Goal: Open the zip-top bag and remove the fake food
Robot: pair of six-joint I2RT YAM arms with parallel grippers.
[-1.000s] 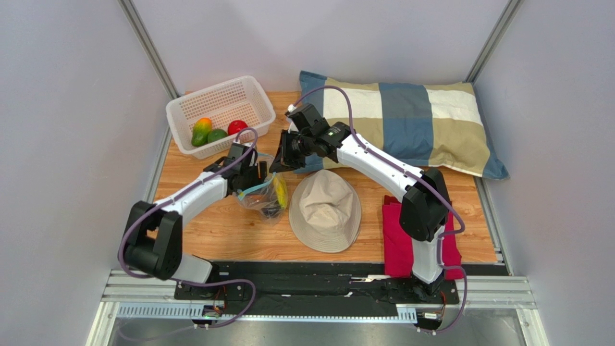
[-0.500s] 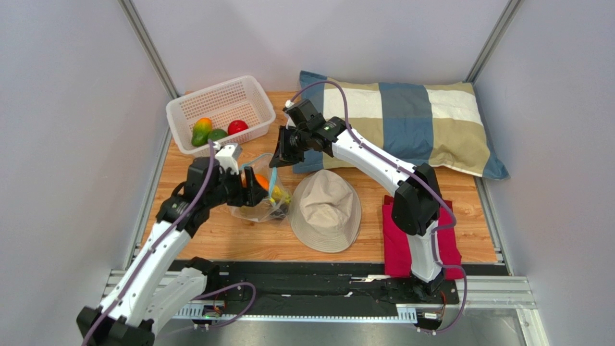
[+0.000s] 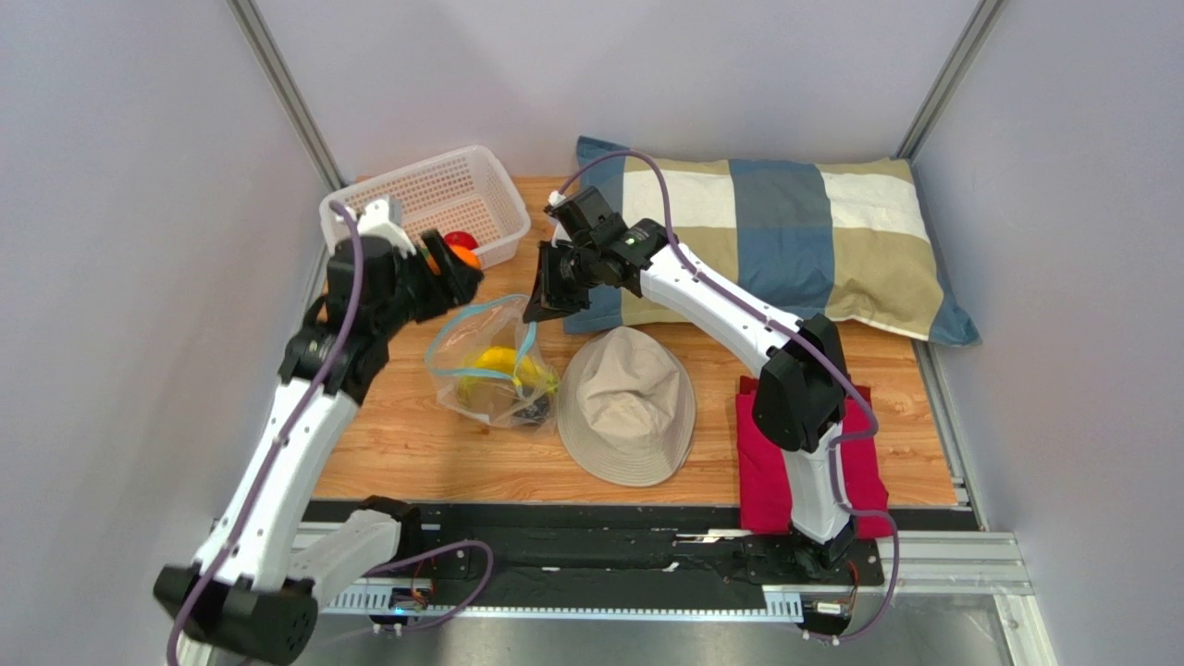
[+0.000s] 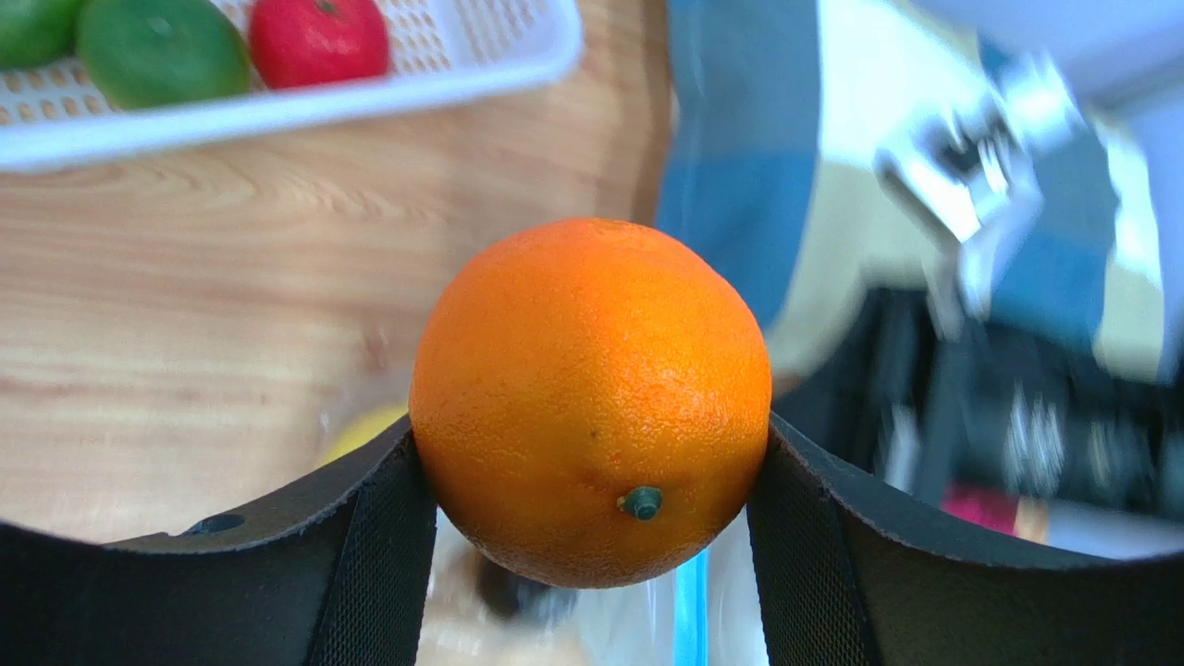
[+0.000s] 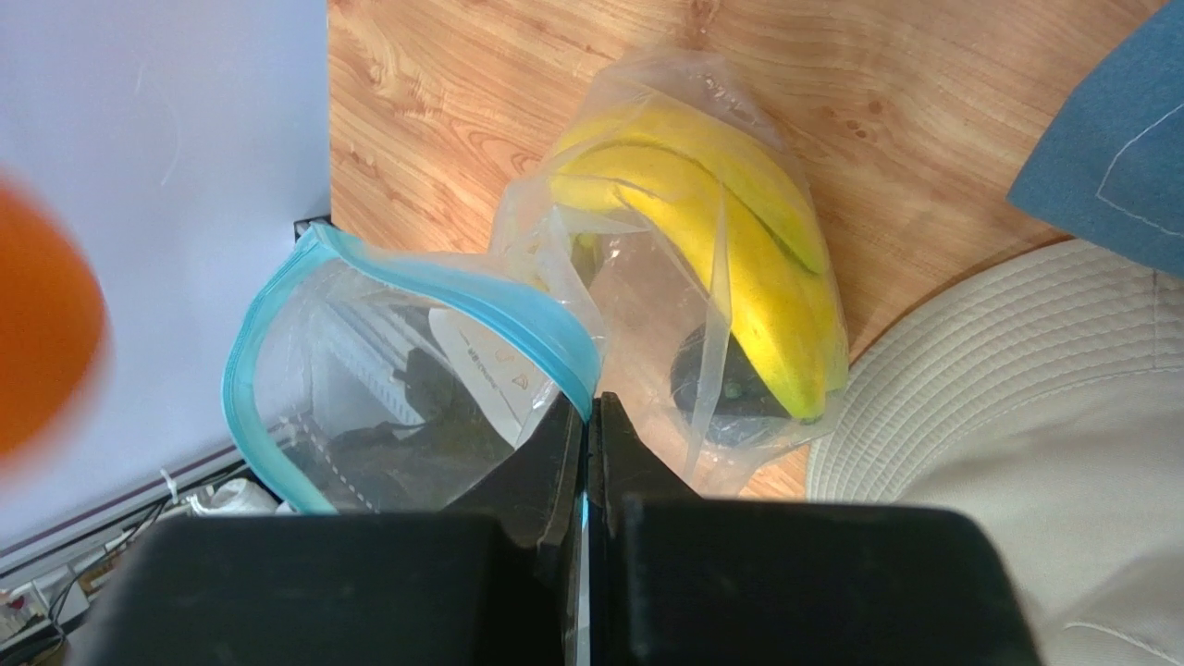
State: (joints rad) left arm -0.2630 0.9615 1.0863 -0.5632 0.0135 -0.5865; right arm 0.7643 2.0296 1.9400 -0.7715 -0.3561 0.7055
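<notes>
The zip-top bag (image 3: 487, 368) lies open on the wooden table, its blue zip strip (image 5: 417, 285) spread wide. My right gripper (image 5: 587, 405) is shut on the strip's near rim; in the top view it (image 3: 537, 308) is at the bag's far edge. Yellow bananas (image 5: 737, 250) and a dark round piece (image 5: 723, 396) remain inside. My left gripper (image 4: 587, 444) is shut on the orange (image 4: 591, 396), held in the air beside the white basket (image 3: 341, 215); the top view shows it (image 3: 453, 261) there. A red apple (image 4: 317, 39) and a green fruit (image 4: 160, 49) lie in the basket.
A beige hat (image 3: 626, 403) lies just right of the bag. A plaid pillow (image 3: 792, 229) fills the back right. A red cloth (image 3: 762, 479) lies at the front right. Grey walls close in the left and right sides.
My left gripper has lifted the orange out of the bag and carried it almost straight up. My right gripper has kept hold of the bag's rim.
</notes>
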